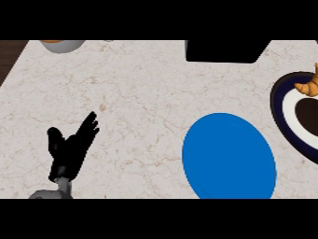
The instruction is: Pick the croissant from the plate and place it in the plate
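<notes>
A golden croissant (314,83) lies on the upper rim of a dark plate with a white ring (285,119) at the right edge of the view. A plain blue plate (228,156) sits on the counter to its lower left, with nothing on it. My left hand (70,148) rests at the lower left, fingers straight and pointing up, far from both plates. My right hand just shows, a black fingertip at the right edge over the dark plate.
A black boxy object (225,51) stands at the back centre of the marble counter (134,93). A grey bowl with something orange in it (60,45) is cut off at the back left. Dark wood borders the counter on the left.
</notes>
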{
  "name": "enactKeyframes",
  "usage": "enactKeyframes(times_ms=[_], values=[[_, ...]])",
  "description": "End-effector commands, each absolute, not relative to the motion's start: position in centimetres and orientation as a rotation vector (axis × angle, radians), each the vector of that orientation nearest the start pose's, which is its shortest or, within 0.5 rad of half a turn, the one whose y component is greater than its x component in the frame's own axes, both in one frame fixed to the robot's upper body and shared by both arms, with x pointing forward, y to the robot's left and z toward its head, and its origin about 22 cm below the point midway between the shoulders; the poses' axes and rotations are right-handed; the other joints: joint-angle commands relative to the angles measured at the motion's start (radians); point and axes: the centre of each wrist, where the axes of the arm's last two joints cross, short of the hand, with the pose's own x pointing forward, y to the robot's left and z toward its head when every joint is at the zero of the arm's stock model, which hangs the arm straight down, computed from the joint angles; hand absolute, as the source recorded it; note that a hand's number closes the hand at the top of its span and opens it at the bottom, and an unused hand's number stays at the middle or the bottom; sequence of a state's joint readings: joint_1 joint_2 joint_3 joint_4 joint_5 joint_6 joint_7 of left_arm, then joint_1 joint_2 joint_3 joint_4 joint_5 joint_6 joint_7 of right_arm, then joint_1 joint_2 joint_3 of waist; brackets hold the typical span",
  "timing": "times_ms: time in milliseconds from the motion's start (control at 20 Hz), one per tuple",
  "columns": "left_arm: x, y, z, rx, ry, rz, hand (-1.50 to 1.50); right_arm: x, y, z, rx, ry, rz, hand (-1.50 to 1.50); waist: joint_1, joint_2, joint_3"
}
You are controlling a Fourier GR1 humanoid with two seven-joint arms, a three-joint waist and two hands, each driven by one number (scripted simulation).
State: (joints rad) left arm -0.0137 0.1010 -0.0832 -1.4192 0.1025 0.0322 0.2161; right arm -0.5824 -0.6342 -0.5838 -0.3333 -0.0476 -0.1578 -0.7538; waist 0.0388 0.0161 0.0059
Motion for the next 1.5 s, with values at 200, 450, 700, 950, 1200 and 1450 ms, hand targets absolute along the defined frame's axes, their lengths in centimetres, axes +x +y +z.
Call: enactKeyframes(times_ms=[200, 450, 700, 950, 1200, 1450], values=[[24.3, 23.6, -3.5, -0.016, -1.184, -0.021, 0.00, 24.0, -52.8, -1.1, -0.668, -1.802, -0.436, -1.50, -0.017, -0.001, 0.000], [23.6, 24.0, -4.2, 0.004, -1.187, -0.025, 0.00, 20.5, -55.0, -1.2, -0.507, -1.829, -0.372, -1.50, -0.025, -0.007, -0.002], [23.1, 24.3, -3.7, -0.008, -1.198, -0.018, 0.00, 17.0, -55.9, -2.3, -0.472, -1.835, -0.283, -1.50, -0.024, -0.008, -0.001], [23.0, 24.9, -3.1, 0.001, -1.199, -0.016, 0.00, 13.9, -56.9, -2.6, -0.524, -1.803, -0.188, -1.50, -0.028, -0.012, -0.002], [23.2, 23.4, -2.7, 0.003, -1.201, -0.013, 0.00, 10.6, -55.7, -5.5, -0.539, -1.769, -0.132, -1.50, -0.031, -0.013, -0.001], [23.3, 23.5, -4.0, 0.004, -1.207, 0.008, 0.00, 8.6, -55.4, -6.5, -0.541, -1.761, -0.151, -1.50, -0.040, -0.013, -0.001]])
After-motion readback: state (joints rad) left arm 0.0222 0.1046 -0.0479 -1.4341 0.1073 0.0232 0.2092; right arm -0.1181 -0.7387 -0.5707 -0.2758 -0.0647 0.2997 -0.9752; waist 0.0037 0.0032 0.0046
